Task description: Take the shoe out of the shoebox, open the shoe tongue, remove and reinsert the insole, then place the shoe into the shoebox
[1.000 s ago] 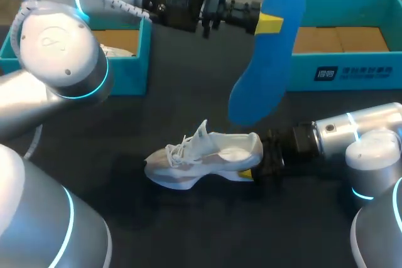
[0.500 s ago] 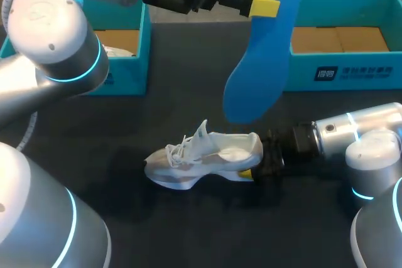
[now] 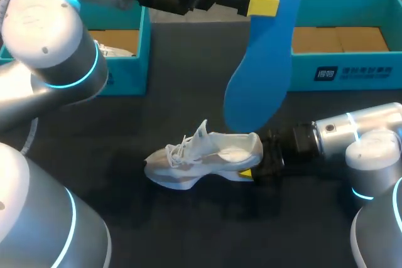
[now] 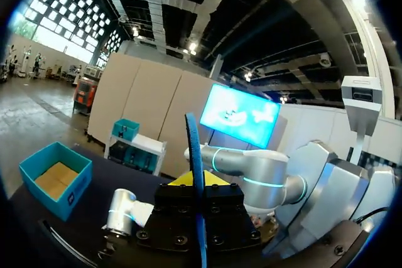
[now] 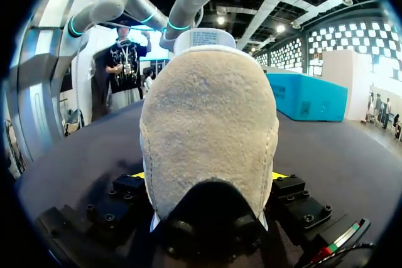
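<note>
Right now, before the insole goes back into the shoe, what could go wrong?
The left gripper pinches the insole near one end only, so the long free part may swing or slip.
The right gripper holds the shoe by its heel alone, so it might tip under pushing.

A robotics lab workstation, set up for a handling trial
Two silver robot arms with glowing blue joint rings, the left arm (image 3: 47, 42) and the right arm (image 3: 358, 136), lean over a dark matte table (image 3: 188, 230); an open teal left shoebox (image 3: 129, 70) and right shoebox (image 3: 339, 70) stand at its far side
</note>
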